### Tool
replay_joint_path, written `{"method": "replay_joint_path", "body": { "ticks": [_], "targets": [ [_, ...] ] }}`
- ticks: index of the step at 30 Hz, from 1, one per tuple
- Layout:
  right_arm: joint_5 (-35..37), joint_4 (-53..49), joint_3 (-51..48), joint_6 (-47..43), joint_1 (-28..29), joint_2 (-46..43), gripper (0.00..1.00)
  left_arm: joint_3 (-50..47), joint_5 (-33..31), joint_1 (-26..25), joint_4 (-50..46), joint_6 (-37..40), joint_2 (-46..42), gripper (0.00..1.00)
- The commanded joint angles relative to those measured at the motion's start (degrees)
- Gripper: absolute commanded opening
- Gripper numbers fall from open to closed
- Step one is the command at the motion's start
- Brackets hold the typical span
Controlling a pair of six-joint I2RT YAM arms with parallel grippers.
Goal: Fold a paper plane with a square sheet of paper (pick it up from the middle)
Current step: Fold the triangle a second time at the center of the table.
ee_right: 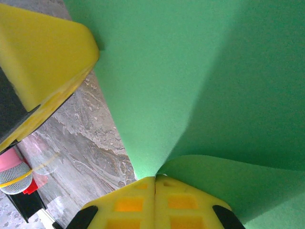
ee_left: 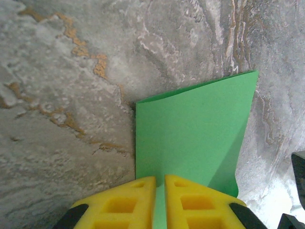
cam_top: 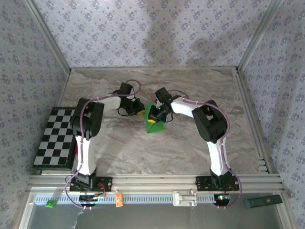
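Note:
The square sheet of paper [cam_top: 155,126] is bright green and lying on the marble table [cam_top: 143,152] under both grippers, bent into folds. My left gripper [ee_left: 160,181] has its yellow fingers nearly together, with the sheet [ee_left: 190,129] running through the thin gap and fanning out beyond them. My right gripper [ee_right: 155,180] is shut tight on a corner of the sheet [ee_right: 190,71], which spreads out from its tips in two curved flaps. From above, the left gripper [cam_top: 138,110] and right gripper [cam_top: 153,117] meet near the table's middle. A left finger [ee_right: 38,62] shows beside the paper.
A black-and-white checkered board [cam_top: 57,136] lies at the table's left edge beside the left arm. A tiny green cube [cam_top: 49,204], an orange tag [cam_top: 119,199] and a black bar [cam_top: 263,201] sit below the front rail. Patterned walls enclose the table.

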Motion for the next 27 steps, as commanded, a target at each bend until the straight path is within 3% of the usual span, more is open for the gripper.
{"method": "replay_joint_path", "body": {
  "ticks": [1, 27],
  "targets": [
    [-0.6, -1.14, 1.56, 1.01, -0.14, 1.87, 0.0, -1.01, -1.7, -1.07, -3.9, 0.62, 3.02, 0.15],
    [1.05, -1.55, 1.14, 3.88, -0.45, 2.91, 0.0, -2.16, -2.05, -1.18, -3.03, -0.12, 2.49, 0.14]
  ]
}}
